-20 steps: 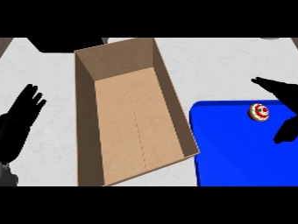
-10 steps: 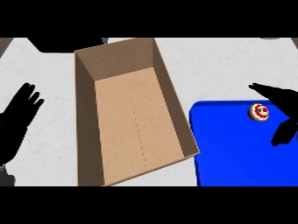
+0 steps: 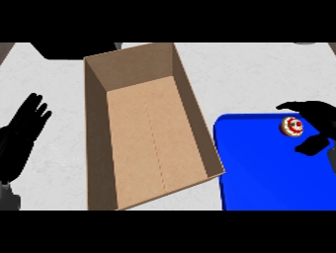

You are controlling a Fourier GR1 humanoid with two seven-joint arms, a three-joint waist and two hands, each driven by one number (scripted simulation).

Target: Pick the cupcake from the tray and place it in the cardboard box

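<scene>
A small cupcake (image 3: 292,126) with white and red topping sits near the far edge of the blue tray (image 3: 273,173) at the right. My right hand (image 3: 324,121) hovers just right of it, fingers arched over its far side and thumb below, with the cupcake in the gap between them and untouched as far as I can see. The open cardboard box (image 3: 145,143) lies in the middle of the counter, with nothing inside. My left hand (image 3: 18,136) rests open at the left, fingers up.
The white marble counter (image 3: 251,74) stretches around the box and tray. A dark object (image 3: 72,48) sits at the far edge, behind the box's left corner. Wood flooring shows at the top corners.
My right hand has shifted left and lowered toward the cupcake, its fingers curving round it. The left hand, box and tray have stayed put.
</scene>
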